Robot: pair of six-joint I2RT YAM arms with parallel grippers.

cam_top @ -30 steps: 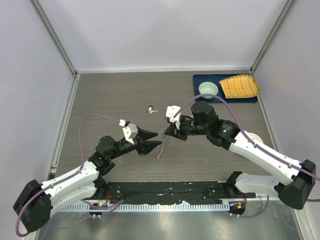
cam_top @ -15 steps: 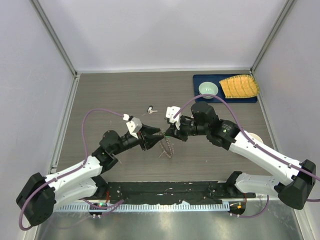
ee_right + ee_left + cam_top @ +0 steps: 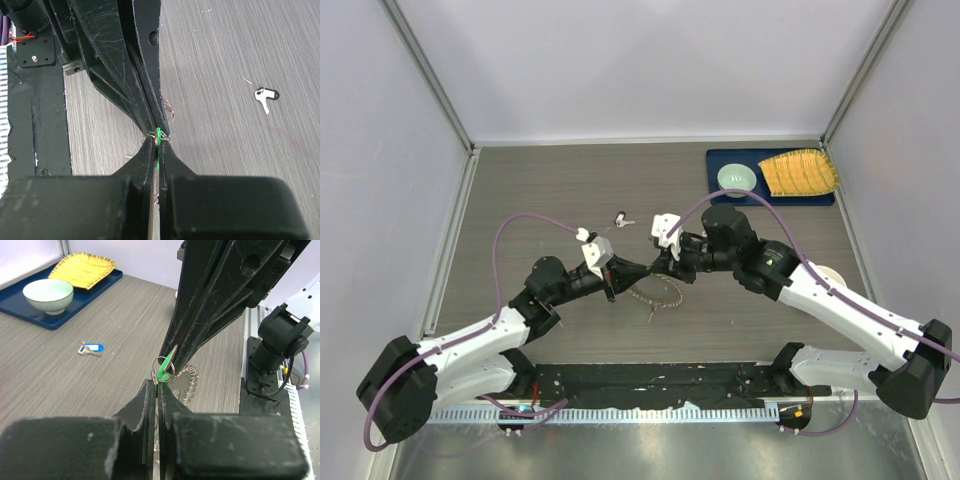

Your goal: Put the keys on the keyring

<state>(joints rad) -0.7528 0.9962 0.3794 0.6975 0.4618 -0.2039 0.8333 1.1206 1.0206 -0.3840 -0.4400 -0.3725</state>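
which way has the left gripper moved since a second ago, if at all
Yes. In the top view the left gripper has moved up and right, nearer the unmoved blue key, to meet the right gripper.

Grey wood-grain table [image 3: 520, 190], blue tray [image 3: 716, 160], blue key [image 3: 91, 348]

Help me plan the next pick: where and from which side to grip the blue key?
Take the blue key by its plastic head, probably from straight above, pinching its short width: it lies flat on the table, and the metal end looks thinner.
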